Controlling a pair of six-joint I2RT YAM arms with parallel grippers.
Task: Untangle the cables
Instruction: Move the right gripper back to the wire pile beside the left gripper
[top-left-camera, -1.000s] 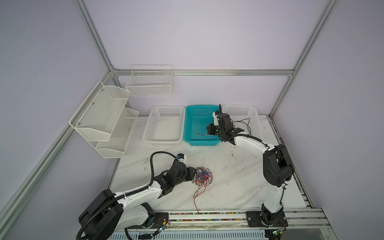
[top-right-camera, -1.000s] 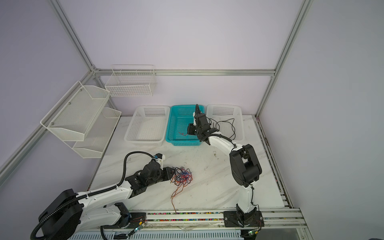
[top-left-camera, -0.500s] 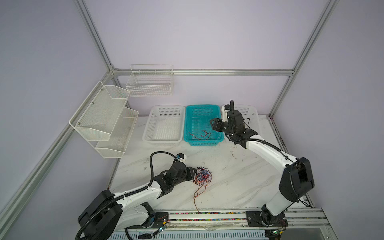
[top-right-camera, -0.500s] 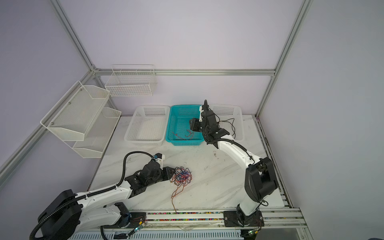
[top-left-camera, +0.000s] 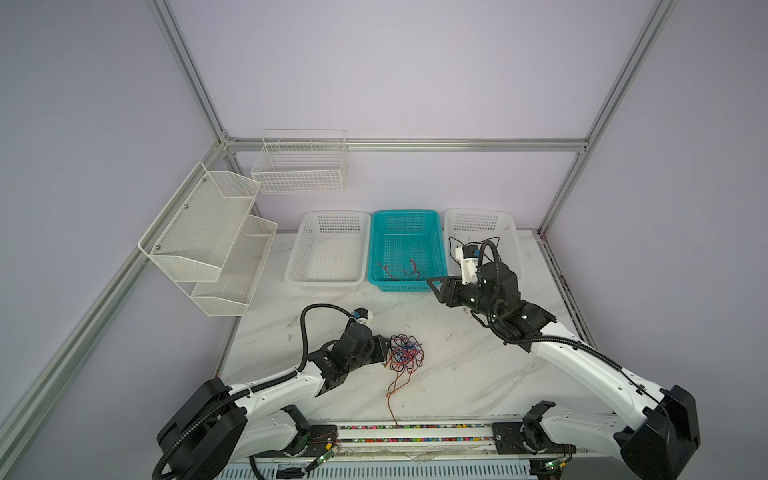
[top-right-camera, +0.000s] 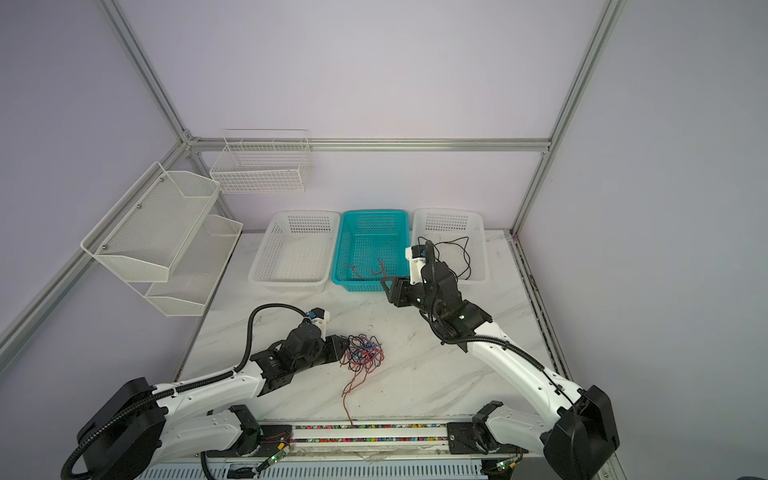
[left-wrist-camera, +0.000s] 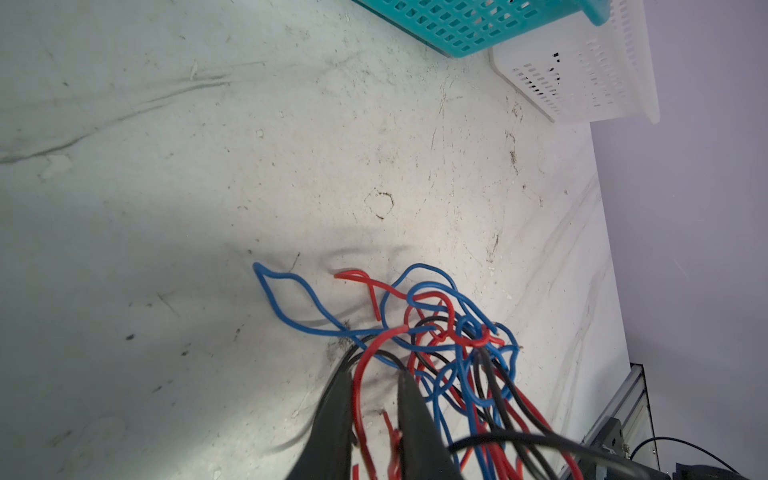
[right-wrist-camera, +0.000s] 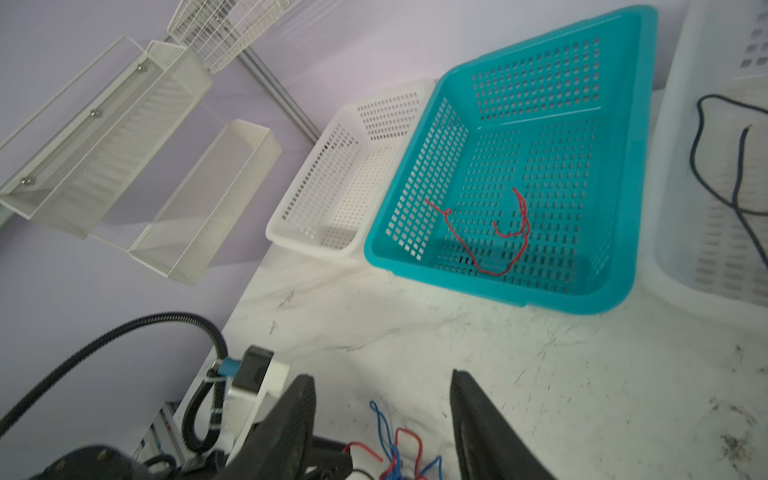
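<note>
Bare tabletop (top-left-camera: 457, 365) between cables (top-left-camera: 404, 354), teal basket (top-left-camera: 399, 286)

A teal basket (top-left-camera: 405, 212) sits between two white baskets (top-left-camera: 334, 214) on the marble table (top-left-camera: 457, 374).

Pale lilac walls (top-left-camera: 415, 75) close the space on three sides, edged by aluminium posts and rails (top-left-camera: 407, 145). A white, grey-veined bench (top-left-camera: 457, 374), scuffed and smudged, lies under soft, even light. A two-tier white mesh shelf (top-left-camera: 208, 232) hangs on the left wall, and a white wire basket (top-left-camera: 299, 174) on the rear one.
</note>
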